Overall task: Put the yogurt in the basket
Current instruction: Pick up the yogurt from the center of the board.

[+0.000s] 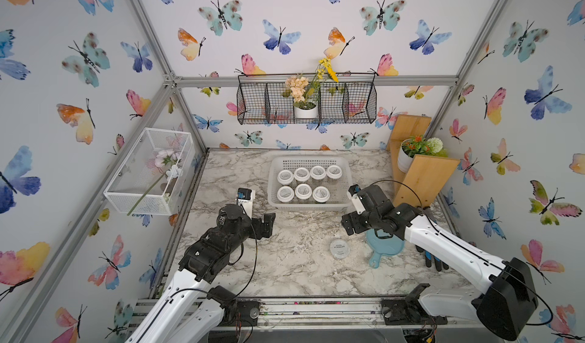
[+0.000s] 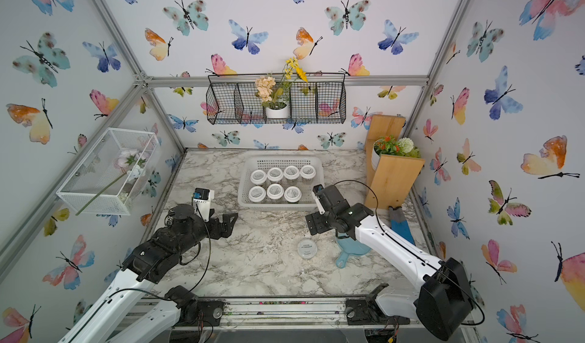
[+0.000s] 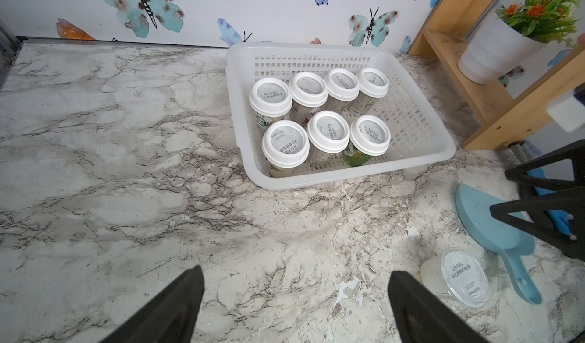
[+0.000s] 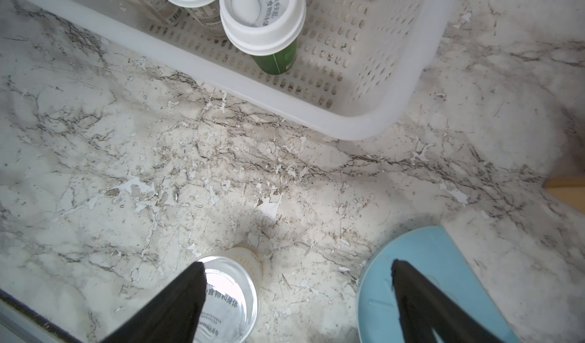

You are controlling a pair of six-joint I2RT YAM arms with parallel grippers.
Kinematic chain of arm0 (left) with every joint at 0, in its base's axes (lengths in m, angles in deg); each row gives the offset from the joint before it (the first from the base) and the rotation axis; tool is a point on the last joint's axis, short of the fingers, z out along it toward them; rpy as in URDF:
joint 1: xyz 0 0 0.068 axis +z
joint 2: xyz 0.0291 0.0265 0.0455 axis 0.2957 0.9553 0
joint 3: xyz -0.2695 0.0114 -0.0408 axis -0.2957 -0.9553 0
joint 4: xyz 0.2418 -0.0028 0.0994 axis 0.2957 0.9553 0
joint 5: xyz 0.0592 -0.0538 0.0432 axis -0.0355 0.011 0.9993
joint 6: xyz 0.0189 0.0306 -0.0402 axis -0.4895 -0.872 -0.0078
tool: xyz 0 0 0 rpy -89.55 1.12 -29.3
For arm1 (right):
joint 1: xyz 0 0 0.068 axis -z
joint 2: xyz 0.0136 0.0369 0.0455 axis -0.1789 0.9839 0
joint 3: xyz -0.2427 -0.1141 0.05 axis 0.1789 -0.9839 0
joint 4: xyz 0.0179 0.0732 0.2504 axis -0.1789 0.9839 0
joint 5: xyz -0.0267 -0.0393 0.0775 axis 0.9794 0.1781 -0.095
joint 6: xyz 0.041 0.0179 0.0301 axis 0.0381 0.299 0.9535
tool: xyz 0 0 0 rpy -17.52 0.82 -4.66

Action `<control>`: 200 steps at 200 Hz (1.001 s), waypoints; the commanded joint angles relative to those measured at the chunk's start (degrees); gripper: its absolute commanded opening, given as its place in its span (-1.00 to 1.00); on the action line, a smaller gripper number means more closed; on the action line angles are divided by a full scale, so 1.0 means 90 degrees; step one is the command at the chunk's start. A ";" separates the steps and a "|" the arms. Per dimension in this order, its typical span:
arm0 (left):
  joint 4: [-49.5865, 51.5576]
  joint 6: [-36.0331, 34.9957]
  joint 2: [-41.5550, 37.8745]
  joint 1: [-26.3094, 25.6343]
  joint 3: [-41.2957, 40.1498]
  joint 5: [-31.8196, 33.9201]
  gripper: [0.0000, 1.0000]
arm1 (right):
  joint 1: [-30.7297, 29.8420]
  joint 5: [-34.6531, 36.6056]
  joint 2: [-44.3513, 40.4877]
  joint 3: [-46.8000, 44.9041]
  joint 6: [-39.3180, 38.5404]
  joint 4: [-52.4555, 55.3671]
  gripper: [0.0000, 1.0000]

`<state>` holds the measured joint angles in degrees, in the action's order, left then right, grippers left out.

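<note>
The white perforated basket (image 1: 308,160) (image 2: 281,160) (image 3: 421,154) (image 4: 364,126) stands at the back middle of the marble table. Several yogurt jars (image 1: 303,191) (image 2: 274,191) (image 3: 327,131) (image 4: 262,12) stand upright in it in two rows. One more yogurt (image 1: 339,248) (image 2: 306,248) (image 3: 465,278) (image 4: 232,297), with a flat pale lid, stands alone on the table in front of the basket. My right gripper (image 1: 346,224) (image 2: 311,222) (image 4: 297,264) hangs open just behind it and holds nothing; one finger crosses in front of the jar in the right wrist view. My left gripper (image 1: 267,226) (image 2: 229,222) (image 3: 296,271) is open and empty, left of the basket's front corner.
A light blue dustpan (image 1: 384,246) (image 3: 487,224) (image 4: 443,278) lies under the right arm beside the loose jar. A wooden shelf (image 1: 418,173) with a potted plant (image 1: 414,150) fills the back right corner. A black wire basket (image 1: 307,104) and a white mesh box (image 1: 148,170) hang on the walls.
</note>
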<state>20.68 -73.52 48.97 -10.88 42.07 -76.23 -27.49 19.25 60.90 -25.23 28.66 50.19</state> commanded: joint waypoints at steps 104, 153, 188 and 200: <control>-0.0076 -0.0040 0.0050 0.0027 -0.0071 -0.0096 0.93 | -0.0016 -0.1478 -0.0032 -0.0191 0.0159 0.0527 0.86; -0.0063 -0.0030 0.0127 -0.0009 -0.0076 -0.0019 0.93 | -0.0244 -0.1348 0.0081 -0.0313 0.0366 0.0789 0.69; -0.0071 -0.0040 0.0185 -0.0103 -0.0067 -0.0065 0.93 | -0.0444 -0.1269 0.0024 -0.0484 0.0526 0.0761 0.68; -0.0064 -0.0053 0.0166 -0.0103 -0.0065 -0.0092 0.93 | -0.0476 -0.1272 0.0046 -0.0455 0.0526 0.0797 0.68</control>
<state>20.55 -73.50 50.67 -11.42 41.96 -76.19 -31.01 7.64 61.84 -29.16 32.16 55.63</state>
